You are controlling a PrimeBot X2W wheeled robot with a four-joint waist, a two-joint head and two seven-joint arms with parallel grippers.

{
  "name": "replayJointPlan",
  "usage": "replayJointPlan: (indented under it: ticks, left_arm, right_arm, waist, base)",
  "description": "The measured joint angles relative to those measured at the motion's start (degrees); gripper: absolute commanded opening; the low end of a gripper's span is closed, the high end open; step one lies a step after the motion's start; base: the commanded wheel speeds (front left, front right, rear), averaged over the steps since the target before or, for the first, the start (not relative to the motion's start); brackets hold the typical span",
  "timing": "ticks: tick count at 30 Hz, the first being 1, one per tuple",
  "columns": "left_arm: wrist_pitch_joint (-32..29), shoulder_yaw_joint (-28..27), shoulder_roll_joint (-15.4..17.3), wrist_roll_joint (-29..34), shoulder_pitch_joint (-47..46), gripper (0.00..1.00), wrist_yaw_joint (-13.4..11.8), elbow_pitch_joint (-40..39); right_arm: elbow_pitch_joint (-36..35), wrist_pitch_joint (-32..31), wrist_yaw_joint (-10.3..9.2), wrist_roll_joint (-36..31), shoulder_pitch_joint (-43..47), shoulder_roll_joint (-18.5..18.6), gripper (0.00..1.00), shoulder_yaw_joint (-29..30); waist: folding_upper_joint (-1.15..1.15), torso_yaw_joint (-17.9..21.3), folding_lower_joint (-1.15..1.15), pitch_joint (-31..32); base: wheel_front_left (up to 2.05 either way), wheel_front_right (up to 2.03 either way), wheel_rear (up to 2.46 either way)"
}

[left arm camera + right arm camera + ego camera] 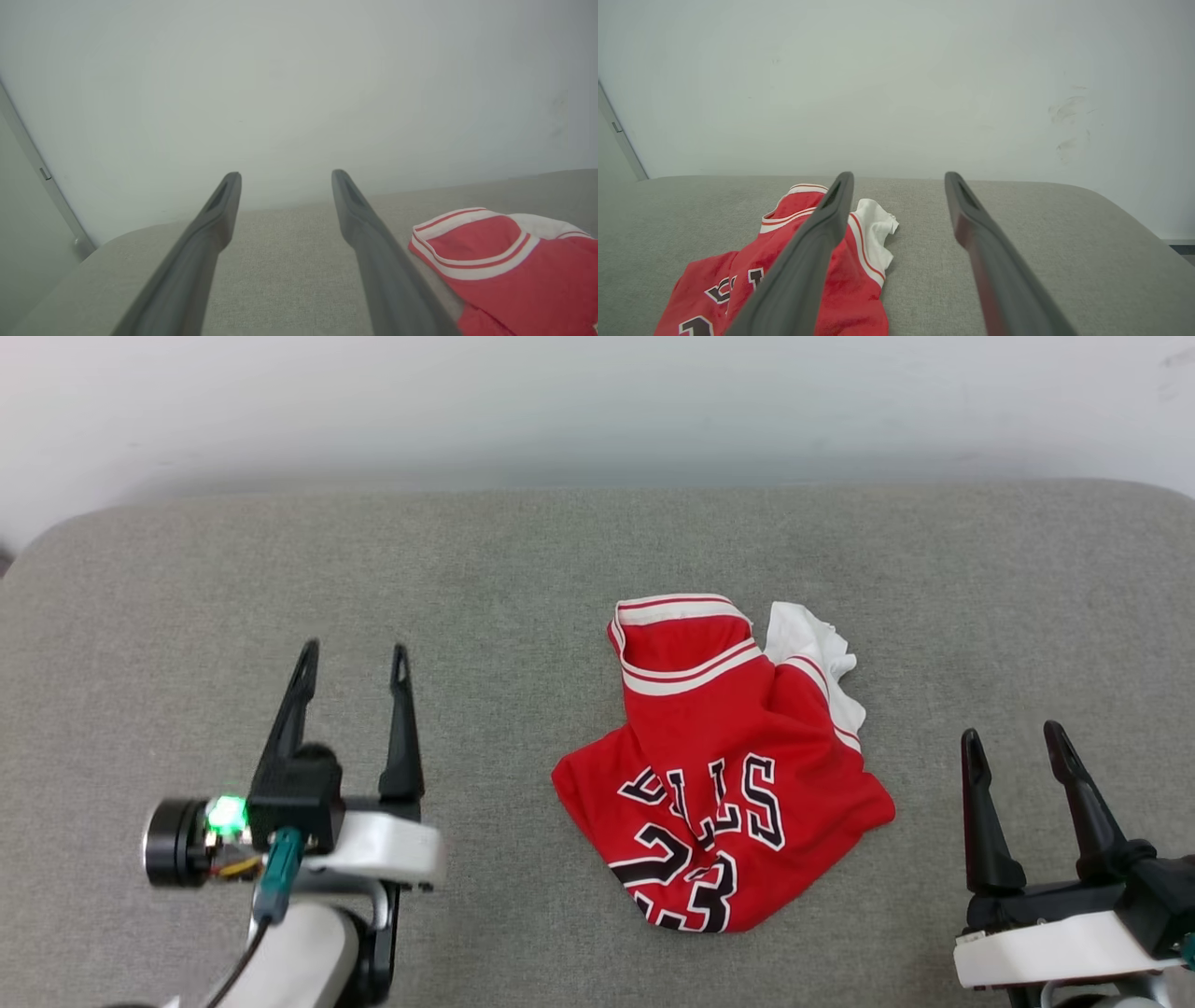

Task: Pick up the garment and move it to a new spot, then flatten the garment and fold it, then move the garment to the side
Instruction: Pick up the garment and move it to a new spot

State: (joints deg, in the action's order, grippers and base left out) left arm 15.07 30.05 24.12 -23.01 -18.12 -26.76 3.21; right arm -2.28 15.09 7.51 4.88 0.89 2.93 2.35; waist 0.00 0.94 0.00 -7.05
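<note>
we see the garment (724, 775), a red shirt with white trim, lying crumpled on the grey cushion (523, 579) right of centre, its lettering facing up. our left gripper (353, 658) hovers well to its left, fingers spread wide and empty. our right gripper (1016, 737) sits near the shirt's right edge, also spread wide, grasping nothing.

Lettering (702, 840) on garment (700, 728) partly under folds
</note>
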Motion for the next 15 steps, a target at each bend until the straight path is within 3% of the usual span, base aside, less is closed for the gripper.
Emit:
replayJointPlan:
  ticks: [15]
  left_arm:
    - [0.0,-14.34,-10.49,10.23,15.71,1.0,8.84,-1.31]
  right_arm:
    - [0.62,0.0,0.0,3.52,3.32,0.0,1.0,-0.07]
  waist:
    - [0.0,0.14,0.0,3.12]
  base:
    - [0.0,0.0,0.0]
